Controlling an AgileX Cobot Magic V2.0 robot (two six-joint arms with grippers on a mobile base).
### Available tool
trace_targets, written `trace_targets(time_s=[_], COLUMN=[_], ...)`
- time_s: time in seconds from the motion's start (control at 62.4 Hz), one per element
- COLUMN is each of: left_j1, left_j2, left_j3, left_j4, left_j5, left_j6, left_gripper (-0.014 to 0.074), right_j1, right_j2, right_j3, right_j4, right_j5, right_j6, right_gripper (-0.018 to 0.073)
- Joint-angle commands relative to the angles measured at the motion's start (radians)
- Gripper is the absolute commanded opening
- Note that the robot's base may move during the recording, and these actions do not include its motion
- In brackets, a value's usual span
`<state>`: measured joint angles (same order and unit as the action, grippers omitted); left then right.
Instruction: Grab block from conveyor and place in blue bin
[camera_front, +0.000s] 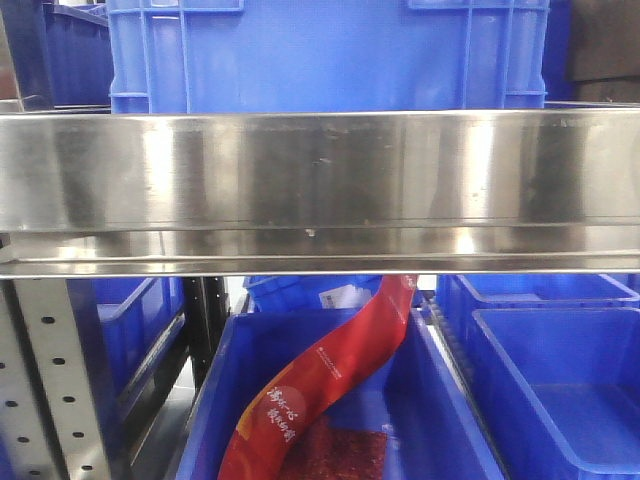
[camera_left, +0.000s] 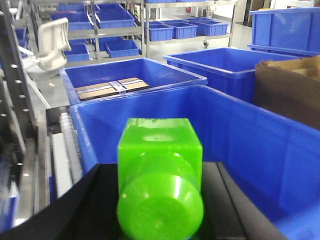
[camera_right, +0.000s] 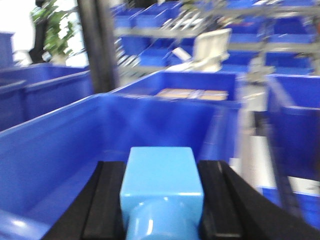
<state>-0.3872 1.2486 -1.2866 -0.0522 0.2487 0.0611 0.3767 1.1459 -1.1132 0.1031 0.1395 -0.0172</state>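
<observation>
Left end effector (camera_left: 160, 166): clenched on a green block (camera_left: 159, 142), held above the open blue bin (camera_left: 260, 150). Right end effector (camera_right: 161, 165): clenched on a light-blue block (camera_right: 161, 182), also above a blue bin. Front view: red packet (camera_front: 330, 370) lies below a steel shelf rail (camera_front: 320, 180).

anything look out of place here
Yes: in the front view a long red packet lies slanted across a blue bin, its top end up by the back rim instead of lying flat inside.
</observation>
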Motion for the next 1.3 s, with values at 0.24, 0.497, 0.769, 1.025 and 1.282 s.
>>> trace_targets(time_s=[0.24, 0.497, 0.769, 1.025, 1.282], left_j1=[-0.065, -0.085, -0.085, -0.085, -0.085], left_j2=[0.203, 0.261, 0.263, 0.257, 0.208], left_j3=[-0.124, -0.125, -0.125, -0.125, -0.125], left_j4=[-0.084, -0.084, -0.082, -0.082, -0.082], left_j5=[-0.021, -0.07, -0.07, -0.07, -0.075], left_j6=[0.007, 0.007, 0.007, 0.007, 0.007], left_gripper=[-0.0111, -0.0103, 0.0321, 0.0391, 0.0024], right_j1=[0.056, 0.068, 0.068, 0.066, 0.066], right_j2=[0.274, 0.34, 0.342, 0.326, 0.289], right_j3=[-0.203, -0.223, -0.223, -0.223, -0.223], right_j4=[-0.013, -0.013, -0.013, -0.013, -0.013], right_j5=[0.029, 0.029, 0.013, 0.01, 0.003], right_j6=[-0.004, -0.004, -0.004, -0.004, -0.004], right_gripper=[-0.0162, -0.0137, 0.0417, 0.0538, 0.0317])
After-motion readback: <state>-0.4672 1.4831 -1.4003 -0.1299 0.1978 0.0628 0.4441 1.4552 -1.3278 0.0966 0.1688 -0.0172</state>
